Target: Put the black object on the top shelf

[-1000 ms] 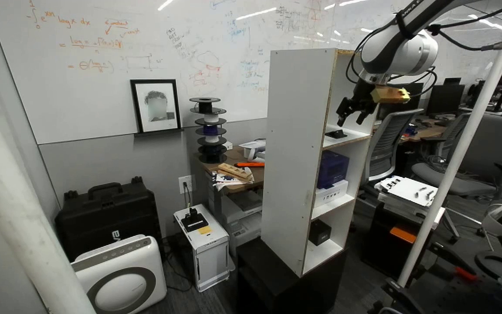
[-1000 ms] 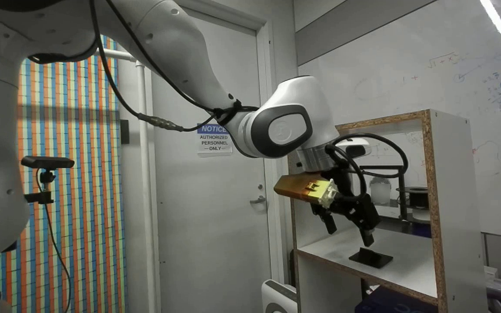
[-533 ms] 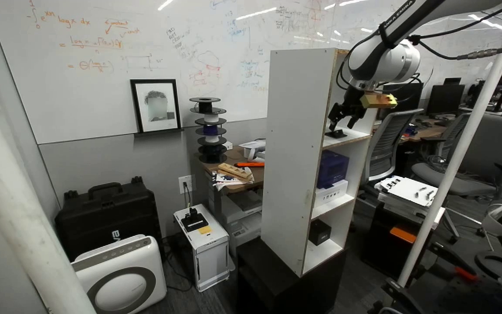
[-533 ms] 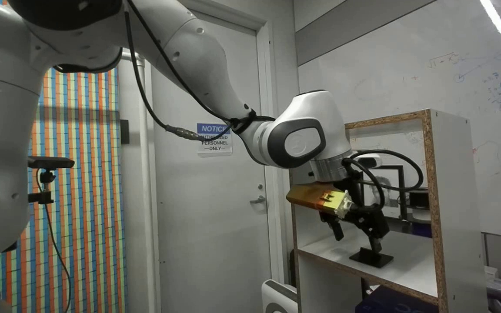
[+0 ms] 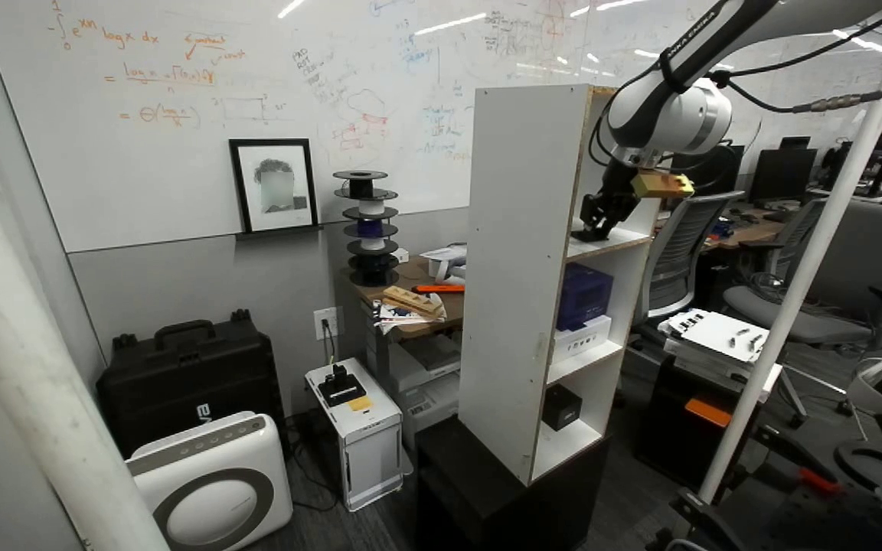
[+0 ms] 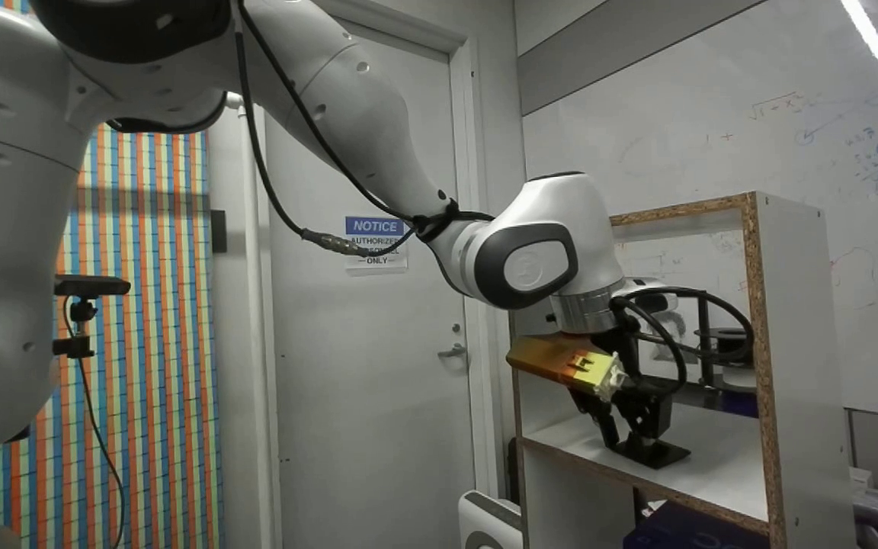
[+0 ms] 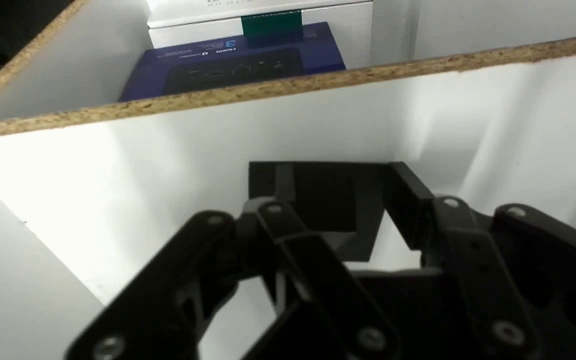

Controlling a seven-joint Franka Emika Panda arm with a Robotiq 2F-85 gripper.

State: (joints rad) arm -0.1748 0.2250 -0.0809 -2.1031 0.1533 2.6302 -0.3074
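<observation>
My pincer (image 6: 628,439) reaches into the uppermost compartment of the white shelving unit (image 5: 521,229), down to the top shelf (image 6: 728,479), the board that floors it. The black object (image 6: 666,455) is there, its flat plate resting on that board, and my two fingers stand at either side of part of it. Black sits against black here, and the taped yellow block (image 6: 565,366) on my wrist covers some of my grip in an exterior view, so I cannot fairly tell whether I am clenched on the thing or merely straddling it.

It is close quarters. A side wall (image 6: 797,343) bounds the compartment, and a chipboard edge (image 7: 268,91) runs right across my wrist view. In the compartment beneath, a purple-blue box (image 5: 585,297) sits on a white box (image 5: 583,340); in the lowest is a small black box (image 5: 562,407). An office chair (image 5: 674,260) shows just past the unit, and a white pole (image 5: 778,344) slants across. A stack of spools (image 5: 370,229) stands near a framed picture (image 5: 276,186).
</observation>
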